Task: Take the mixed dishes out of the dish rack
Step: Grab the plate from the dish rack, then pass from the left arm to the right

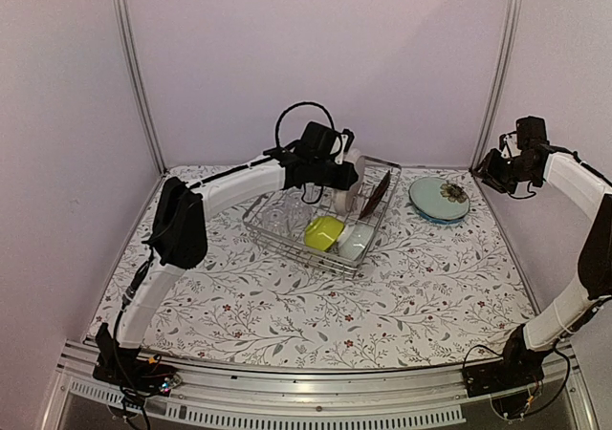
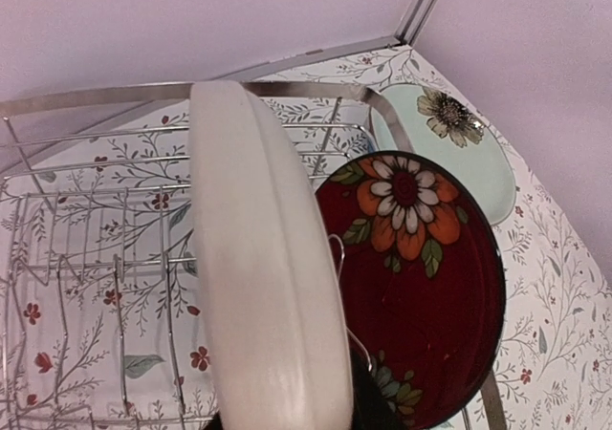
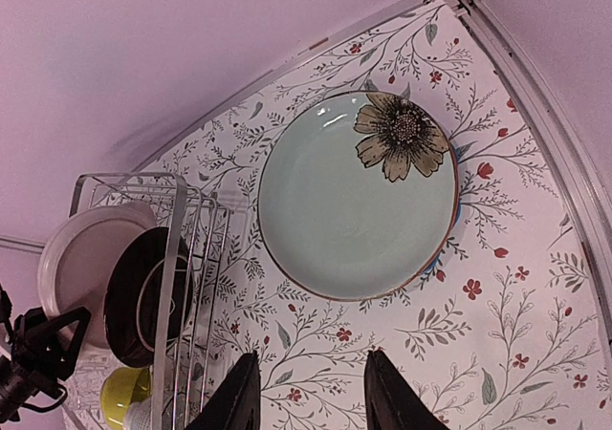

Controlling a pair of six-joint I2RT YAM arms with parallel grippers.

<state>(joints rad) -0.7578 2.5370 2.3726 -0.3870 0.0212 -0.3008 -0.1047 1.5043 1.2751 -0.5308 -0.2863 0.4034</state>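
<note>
The nearer left tool (image 1: 339,180), grip impossible to tell, is hovering at the white plate (image 2: 268,287) standing edge-on just ahead in the dish rack (image 1: 287,248), while the right tool (image 3: 314,358) is idling, jaws apart

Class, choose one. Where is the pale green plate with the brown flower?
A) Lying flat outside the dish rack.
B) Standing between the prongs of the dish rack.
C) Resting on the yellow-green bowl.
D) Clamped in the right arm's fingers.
A: the pale green plate lies flat beside the dish rack, outside its wires, and the right gripper is open and clear of it.
</note>
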